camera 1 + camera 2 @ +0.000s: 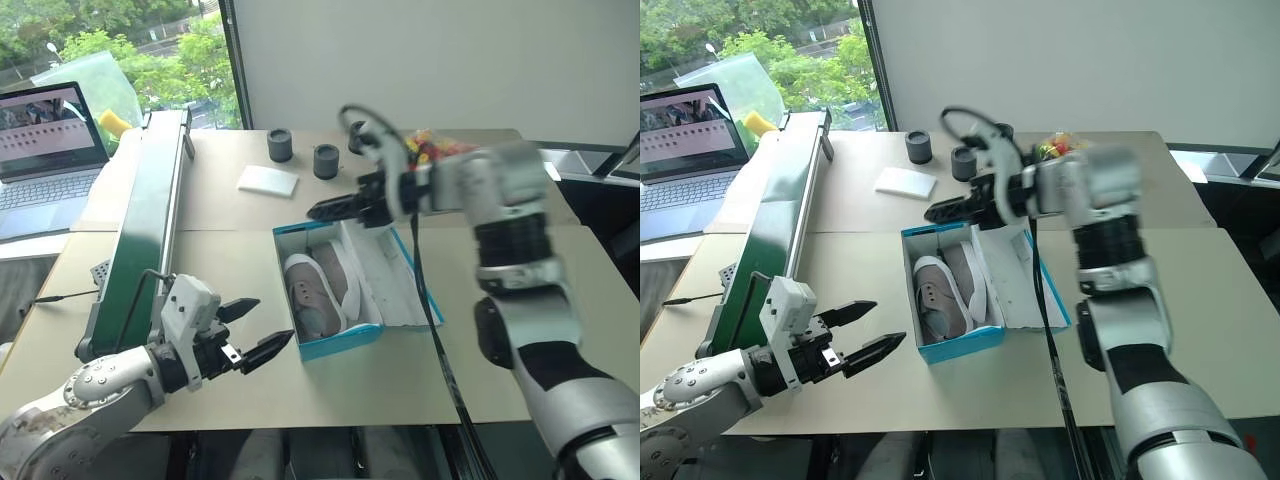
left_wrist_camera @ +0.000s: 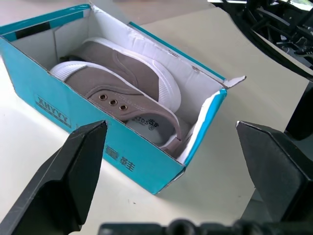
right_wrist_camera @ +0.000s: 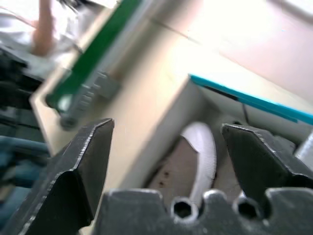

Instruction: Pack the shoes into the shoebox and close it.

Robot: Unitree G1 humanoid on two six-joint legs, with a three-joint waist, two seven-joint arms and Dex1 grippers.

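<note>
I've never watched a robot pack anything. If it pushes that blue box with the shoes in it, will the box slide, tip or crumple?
The shoebox sits low and flat on the table, so it would probably slide, not tip. Both shoes lie inside, likely adding steadying weight. Its walls look like thin cardboard, with a bent corner in the left wrist view, so a hard push may dent them.

Both shoes [image 1: 945, 288] inside the open shoebox [image 1: 958, 345], right end effector [image 1: 937, 212] above.
</note>
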